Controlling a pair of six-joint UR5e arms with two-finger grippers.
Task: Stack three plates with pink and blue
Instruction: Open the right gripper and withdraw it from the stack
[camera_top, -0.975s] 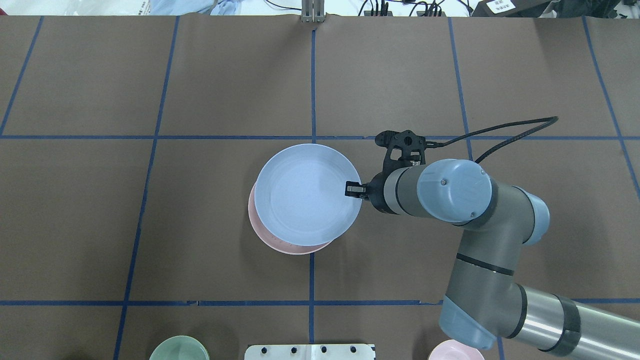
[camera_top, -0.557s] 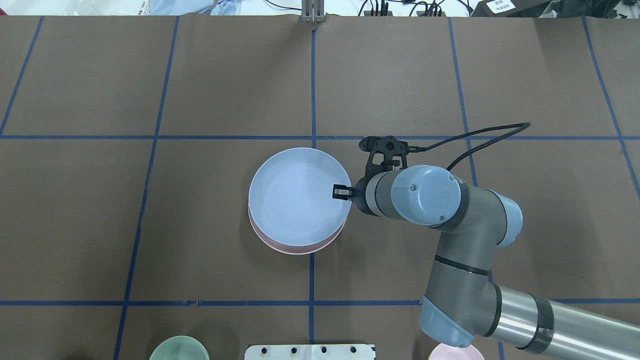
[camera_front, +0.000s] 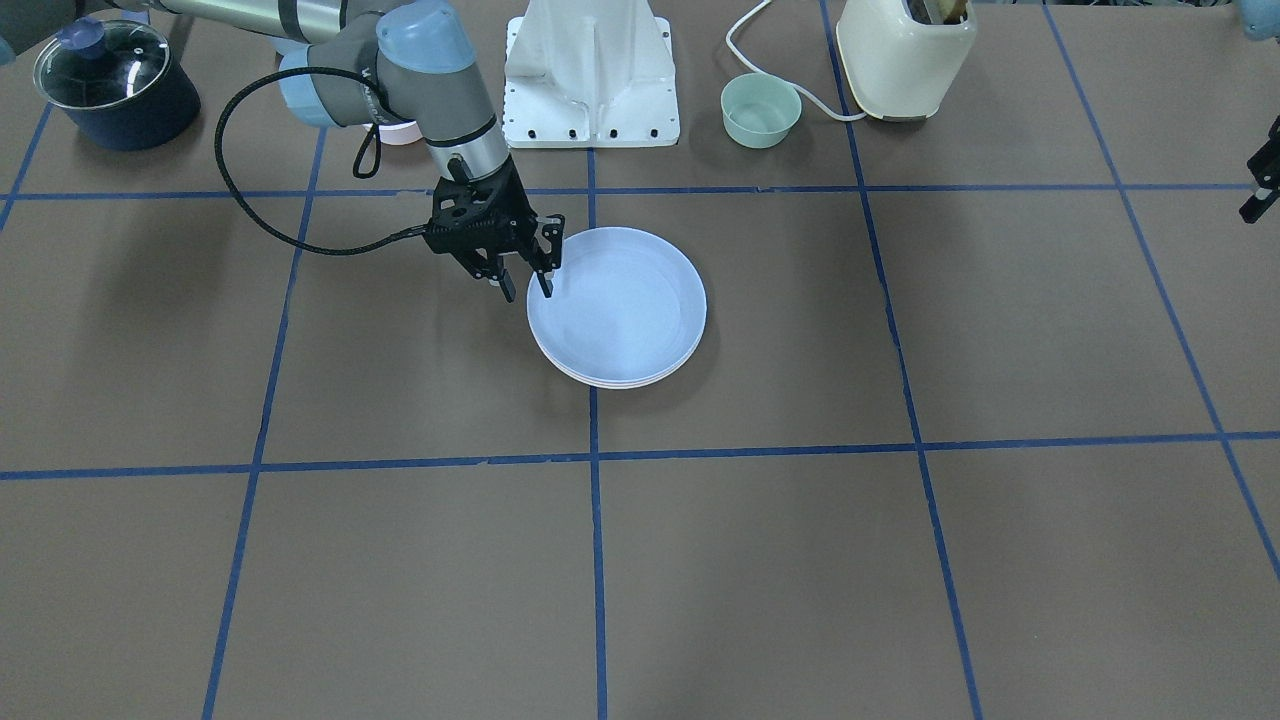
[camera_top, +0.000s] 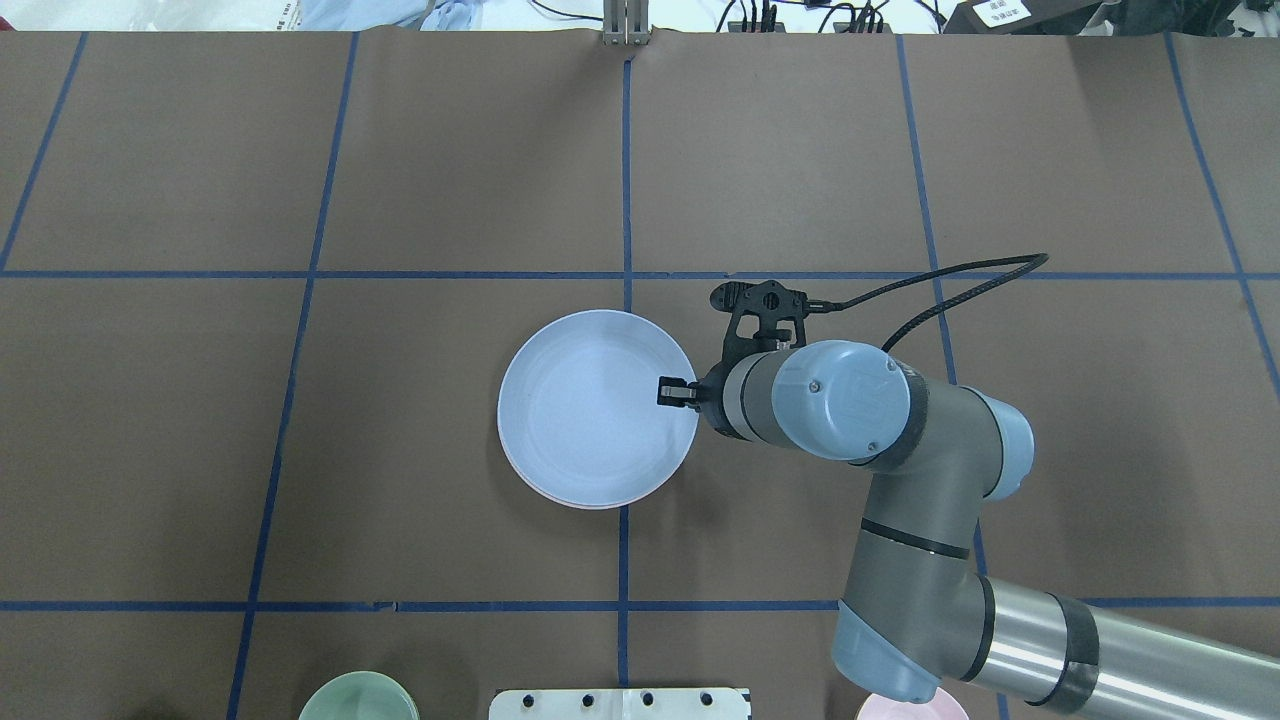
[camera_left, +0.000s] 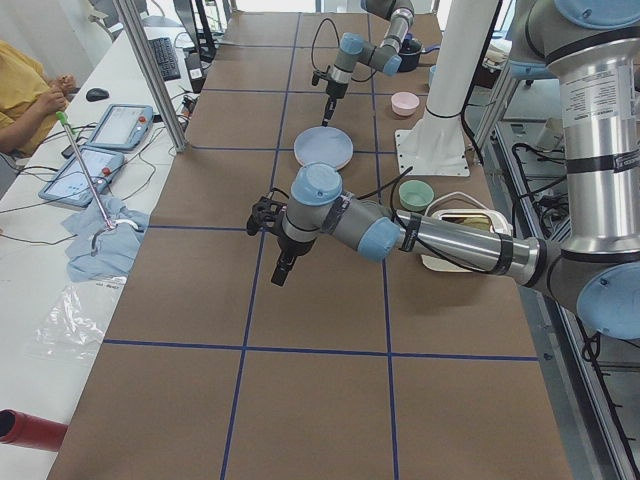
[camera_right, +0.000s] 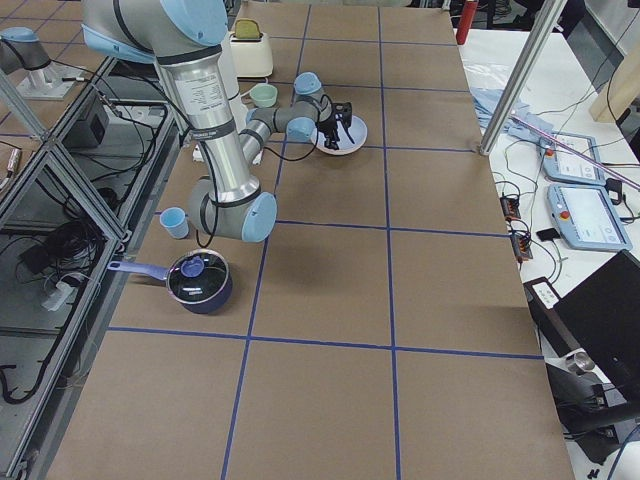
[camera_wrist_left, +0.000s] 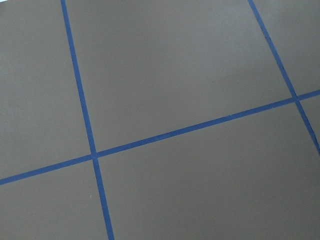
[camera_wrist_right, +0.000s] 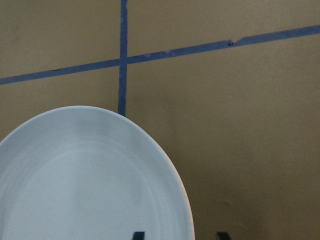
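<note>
The light blue plate (camera_top: 590, 405) lies flat on top of the pale pink plate, of which only a thin rim (camera_top: 590, 504) shows at the near edge. In the front view the stack (camera_front: 615, 310) shows pale lower rims; I cannot make out the cream-white plate. My right gripper (camera_top: 680, 393) stands at the blue plate's right rim with its fingers (camera_front: 545, 280) apart, one inside and one outside the rim, open. My left gripper (camera_left: 283, 268) hangs over bare table far to the left; whether it is open or shut I cannot tell.
A green bowl (camera_front: 761, 110), a white robot base (camera_front: 590, 80), a cream toaster (camera_front: 905, 50) and a lidded dark pot (camera_front: 115, 85) stand along the robot's side. A pink bowl (camera_top: 910, 708) sits under the right arm. A small blue cup (camera_right: 173, 221) stands near the pot.
The blue plate moved left and down from a tilted, offset pose and now lies flat, centred over the pink plate. The right gripper followed it and its fingers now stand apart.
</note>
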